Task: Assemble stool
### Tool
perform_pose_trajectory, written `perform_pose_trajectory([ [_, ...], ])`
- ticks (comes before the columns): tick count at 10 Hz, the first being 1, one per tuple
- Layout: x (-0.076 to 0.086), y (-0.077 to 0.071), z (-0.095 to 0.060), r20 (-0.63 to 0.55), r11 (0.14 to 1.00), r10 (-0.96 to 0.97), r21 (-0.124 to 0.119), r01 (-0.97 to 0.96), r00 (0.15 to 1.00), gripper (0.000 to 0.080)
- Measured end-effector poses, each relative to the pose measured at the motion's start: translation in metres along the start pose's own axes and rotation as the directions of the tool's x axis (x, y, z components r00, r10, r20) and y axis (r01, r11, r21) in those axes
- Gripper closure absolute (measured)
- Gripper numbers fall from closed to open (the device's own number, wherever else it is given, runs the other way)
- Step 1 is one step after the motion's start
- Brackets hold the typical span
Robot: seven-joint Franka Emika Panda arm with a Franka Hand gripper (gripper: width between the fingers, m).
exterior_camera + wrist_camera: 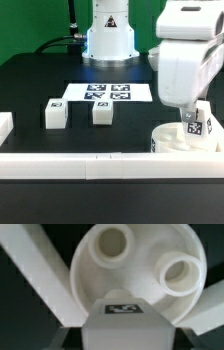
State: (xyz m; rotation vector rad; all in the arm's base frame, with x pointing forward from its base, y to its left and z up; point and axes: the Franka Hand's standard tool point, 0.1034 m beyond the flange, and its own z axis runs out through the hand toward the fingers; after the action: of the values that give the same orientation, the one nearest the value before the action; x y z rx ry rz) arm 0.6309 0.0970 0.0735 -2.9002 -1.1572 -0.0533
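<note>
Now your gripper (190,118) is clamped on an upright leg (124,319) just over the seat (165,140) at the exterior view's right; its tip sits in a recess (182,276).

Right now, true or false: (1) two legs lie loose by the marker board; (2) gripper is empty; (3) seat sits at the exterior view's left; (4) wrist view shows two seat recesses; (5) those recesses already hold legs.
1. True. Two loose legs lie on the table just in front of the marker board.
2. False. The gripper is closed on a tagged leg.
3. False. The seat sits at the exterior view's right, next to the front rail.
4. True. Two recesses show.
5. False. Both recesses are empty. The tagged leg is in another recess.
</note>
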Motion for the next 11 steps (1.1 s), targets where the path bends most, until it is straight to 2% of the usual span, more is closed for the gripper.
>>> perform_pose_trajectory([
  [2,0.002,-0.005,0.001,-0.002,0.944,0.329,0.000,-0.329,0.944,0.0462],
  [4,0.004,-0.008,0.001,-0.004,0.814,0.581,0.007,-0.581,0.814,0.0462],
  [7,0.006,-0.011,0.001,0.000,0.620,0.784,0.014,-0.784,0.620,0.0462],
  [9,0.008,-0.013,0.001,0.006,0.447,0.894,0.025,-0.894,0.448,0.0462],
  [10,0.008,-0.013,0.001,0.008,0.404,0.915,0.029,-0.914,0.404,0.0462],
  [11,0.010,-0.015,0.001,0.016,0.231,0.973,0.046,-0.972,0.232,0.0462],
])
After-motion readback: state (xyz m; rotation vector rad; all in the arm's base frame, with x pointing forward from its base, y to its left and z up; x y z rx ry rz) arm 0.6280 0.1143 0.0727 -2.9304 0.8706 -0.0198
